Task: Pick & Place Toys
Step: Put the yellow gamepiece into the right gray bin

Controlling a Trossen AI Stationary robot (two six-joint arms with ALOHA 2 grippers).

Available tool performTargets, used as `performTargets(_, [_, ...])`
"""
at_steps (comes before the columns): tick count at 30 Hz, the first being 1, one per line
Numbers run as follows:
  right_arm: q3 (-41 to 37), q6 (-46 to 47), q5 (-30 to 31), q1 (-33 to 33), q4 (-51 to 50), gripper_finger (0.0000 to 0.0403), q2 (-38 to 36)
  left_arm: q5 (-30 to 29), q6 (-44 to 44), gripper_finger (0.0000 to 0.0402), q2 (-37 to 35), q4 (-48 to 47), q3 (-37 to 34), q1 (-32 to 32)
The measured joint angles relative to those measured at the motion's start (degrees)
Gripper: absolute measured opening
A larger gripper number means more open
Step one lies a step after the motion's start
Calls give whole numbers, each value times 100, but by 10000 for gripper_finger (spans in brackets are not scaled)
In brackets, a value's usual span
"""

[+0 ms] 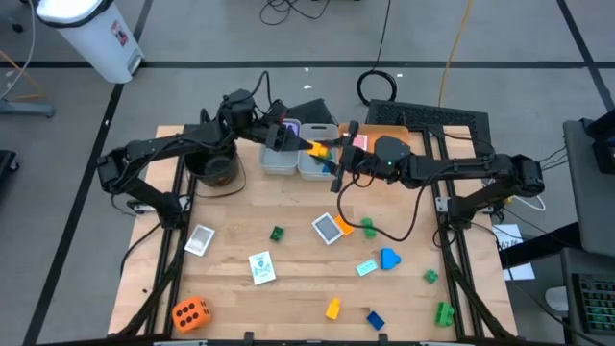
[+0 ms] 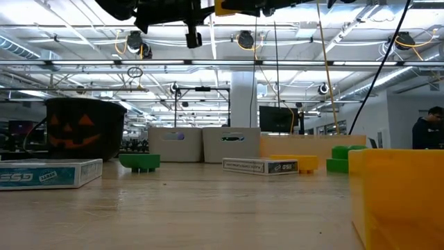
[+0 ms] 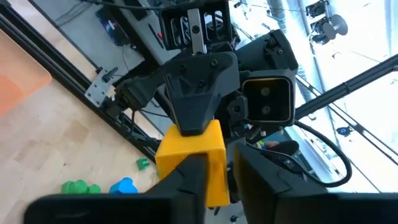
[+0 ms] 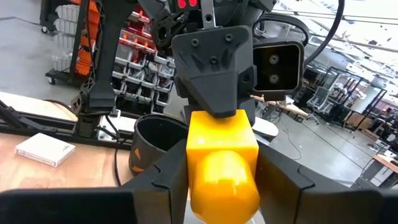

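A yellow brick (image 1: 315,147) hangs in the air above two grey bins (image 1: 279,161), between both arms. My right gripper (image 4: 222,186) reaches in from the table's right and is shut on the brick (image 4: 222,155). My left gripper (image 3: 231,186) reaches in level from the left. Its fingers stand slightly apart around the brick's other end (image 3: 196,149). Other toys lie on the table: an orange die (image 1: 190,312), cards (image 1: 261,267) (image 1: 329,228), and green (image 1: 277,233) and blue (image 1: 389,258) bricks. My right gripper pinches the yellow brick's two opposite sides (image 4: 193,168) between its two fingers, coming in level from the table's right. The brick is lifted clear above the bins and sits level. My left gripper has one finger (image 3: 186,180) against the brick's side (image 3: 208,177). A narrow dark gap shows between the brick and the other finger (image 3: 273,180).
A black pumpkin bucket (image 1: 216,168) stands left of the bins. A flat orange tray (image 1: 394,133) lies behind the right arm. Another yellow brick (image 1: 333,308) and a green brick (image 1: 444,312) lie near the front edge.
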Motion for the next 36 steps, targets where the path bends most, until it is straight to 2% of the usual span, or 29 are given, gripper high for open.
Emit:
performTargets(11, [0, 55, 95, -25, 24, 137, -7, -40, 177, 173, 0, 268, 0, 98])
performTargets(17, [0, 422, 153, -195, 1, 138, -7, 168, 326, 200, 0, 284, 0, 442])
performTargets(22, [1, 730, 67, -314, -55, 138, -7, 637, 327, 202, -7, 322, 0, 836])
performTargets(25, [150, 1031, 60, -461, -493, 138, -5, 946, 283, 197, -47, 519, 0, 1096])
performTargets(31, [734, 1252, -359, -877, -1548, 139, -4, 1285, -355, 187, -63, 1759, 2, 1488])
performTargets(36, [980, 1615, -709, -1393, -1846, 139, -2, 1348, -826, 186, -63, 2542, 2, 1669])
